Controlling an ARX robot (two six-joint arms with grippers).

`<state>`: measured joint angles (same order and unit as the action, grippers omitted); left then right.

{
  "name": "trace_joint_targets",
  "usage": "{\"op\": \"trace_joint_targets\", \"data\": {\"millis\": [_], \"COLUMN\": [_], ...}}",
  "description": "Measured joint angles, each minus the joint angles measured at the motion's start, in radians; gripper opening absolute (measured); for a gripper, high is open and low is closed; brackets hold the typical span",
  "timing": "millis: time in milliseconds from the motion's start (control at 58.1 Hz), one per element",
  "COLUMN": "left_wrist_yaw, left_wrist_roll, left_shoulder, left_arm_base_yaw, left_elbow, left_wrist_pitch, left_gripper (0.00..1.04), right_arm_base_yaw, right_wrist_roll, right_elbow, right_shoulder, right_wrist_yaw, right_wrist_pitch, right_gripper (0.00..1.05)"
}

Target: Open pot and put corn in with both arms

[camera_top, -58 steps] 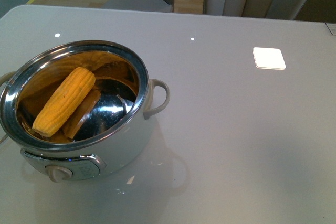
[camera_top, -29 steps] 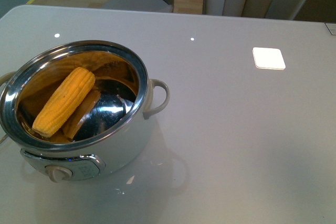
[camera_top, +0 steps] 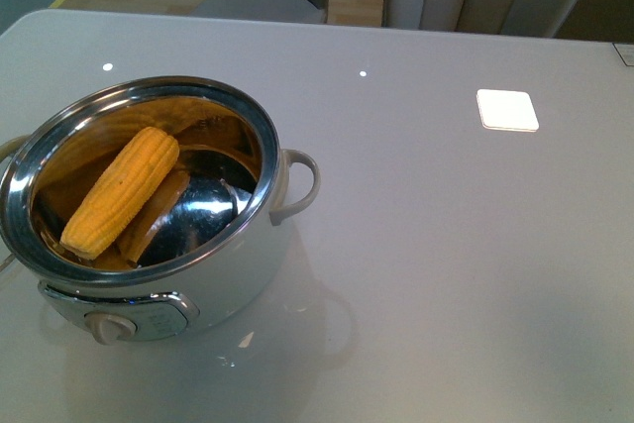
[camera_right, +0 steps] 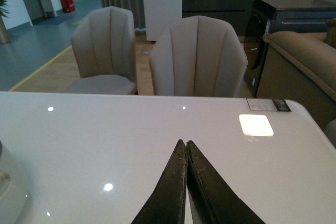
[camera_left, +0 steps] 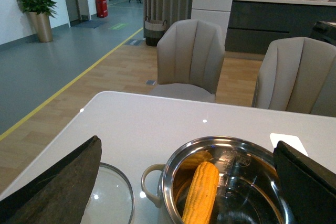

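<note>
Corn (camera_top: 121, 191) lies slanted inside the uncovered pot (camera_top: 228, 274), leaning on its steel wall, untouched by either arm. Left gripper (camera_left: 189, 182) hangs spread wide above the pot, empty. Right gripper (camera_right: 186, 148) is pressed closed on nothing over bare table (camera_right: 105, 140). What seems a glass lid (camera_left: 113, 198) rests beside the pot.

The pot (camera_top: 139, 205) stands on the left part of the surface (camera_top: 446, 245), with its control knob (camera_top: 109, 326) on the near side. The corn (camera_top: 121, 190) lies inside the pot, in its left half. A glass lid (camera_left: 113, 198) lies on the surface just beside the pot. Two chairs (camera_right: 197, 59) stand behind the surface.
</note>
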<state>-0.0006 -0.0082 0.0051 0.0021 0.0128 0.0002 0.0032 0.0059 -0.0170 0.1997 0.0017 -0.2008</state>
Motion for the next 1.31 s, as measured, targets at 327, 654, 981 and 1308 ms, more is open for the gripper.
{"op": "trace_joint_targets", "data": {"millis": [327, 654, 981, 1308], "left_wrist_yaw": [0.000, 0.000, 0.000, 0.000], "left_wrist_roll": [0.000, 0.000, 0.000, 0.000], "left_shoulder": [0.000, 0.000, 0.000, 0.000], "left_arm_base_yaw": [0.000, 0.000, 0.000, 0.000], "left_elbow": [0.000, 0.000, 0.000, 0.000], "left_wrist_pitch": [0.000, 0.000, 0.000, 0.000], "left_gripper": [0.98, 0.98, 0.98, 0.98], "right_arm_base_yaw": [0.000, 0.000, 0.000, 0.000], "right_wrist_roll": [0.000, -0.001, -0.001, -0.001], "right_elbow": [0.000, 0.000, 0.000, 0.000], "right_shoulder": [-0.191, -0.193, -0.193, -0.193], "right_wrist_yaw": [0.000, 0.000, 0.000, 0.000], "right_wrist_pitch": [0.198, 0.199, 0.199, 0.199], "right_gripper": [0.02, 0.32, 0.89, 0.96]}}
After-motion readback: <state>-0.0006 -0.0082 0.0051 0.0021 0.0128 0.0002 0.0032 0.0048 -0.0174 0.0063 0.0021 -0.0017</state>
